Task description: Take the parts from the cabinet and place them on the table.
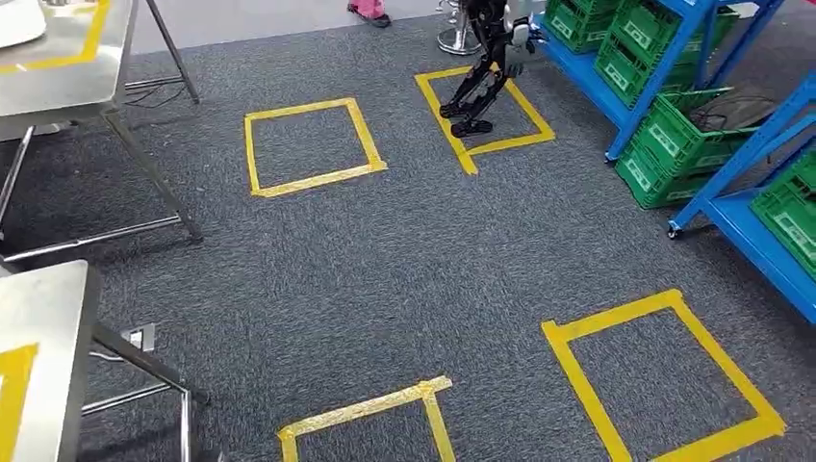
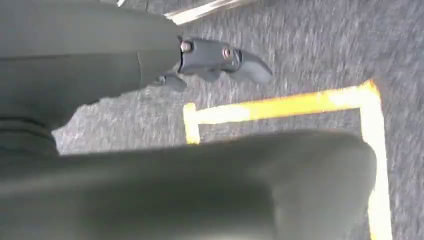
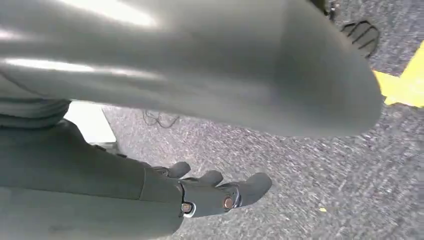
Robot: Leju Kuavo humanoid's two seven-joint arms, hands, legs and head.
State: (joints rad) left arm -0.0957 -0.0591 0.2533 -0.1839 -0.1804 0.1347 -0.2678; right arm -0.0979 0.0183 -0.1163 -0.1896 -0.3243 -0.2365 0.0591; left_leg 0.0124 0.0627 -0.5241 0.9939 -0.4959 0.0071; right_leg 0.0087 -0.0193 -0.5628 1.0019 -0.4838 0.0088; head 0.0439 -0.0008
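Near-left corner of the head view: steel bench (image 1: pixel 43 327) with a strip of yellow tape on its top, legs and crossbars on grey carpet (image 1: pixel 385 269). Taped yellow squares mark the carpet: a partial one (image 1: pixel 361 412) at the near edge, a full one (image 1: pixel 664 380) near right, one (image 1: pixel 310 144) mid-far left of centre, and one (image 1: pixel 486 114) farther right.

Left robot hand (image 2: pixel 220 57), wrist view: dark fingers extended and apart over carpet, nothing in them; a yellow tape corner lies beyond. Right robot hand (image 3: pixel 215 192), wrist view: fingers straight and spread over carpet, holding nothing; yellow tape at the frame edge.

Far left: second steel bench (image 1: pixel 58 67), yellow tape outline on top, a white object partly cut off at its far corner.

Right side: blue rack (image 1: pixel 741 183) running from near right to far, carrying green crates (image 1: pixel 674 144) on its lower levels. Parts for the task would be in these crates, but crate contents are too small to make out; one crate shows dark cable-like items.

Far centre: another legged robot (image 1: pixel 486 67), black legs, standing on the far right square just beside the rack. Beyond it, a chrome stand base and a pink trouser leg with a dark shoe at the top edge.
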